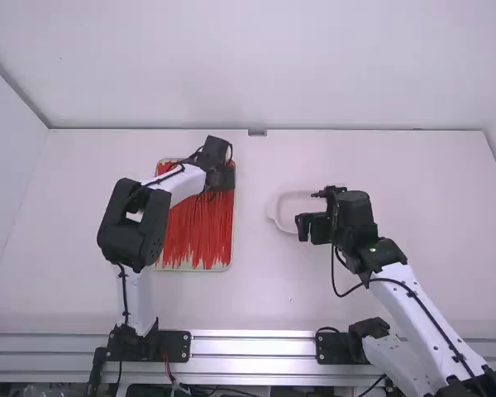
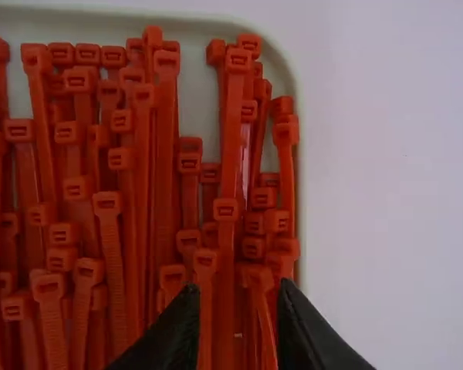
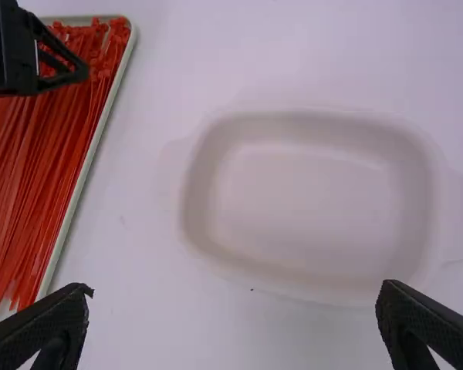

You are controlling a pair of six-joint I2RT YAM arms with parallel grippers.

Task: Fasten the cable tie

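step in hand, as i judge it: picking one tie out of the pile, with no fastening begun. my left gripper (image 1: 217,165) hangs over the far end of the tray (image 1: 229,266), near its right corner. its jaws are partly open and straddle a few of the cable ties (image 2: 139,193) without clamping any. my right gripper (image 1: 314,225) hangs above the near rim of the white dish (image 3: 309,123), jaws spread wide and holding nothing.

the ties are orange-red straps, lying lengthwise and overlapping in the tray. their square heads are bunched at the far end, several stacked on one another.

next move, in my judgement: lower the left jaws and close on a single strap near its head. lifting must be slow, since crowded neighbours may come up with it.
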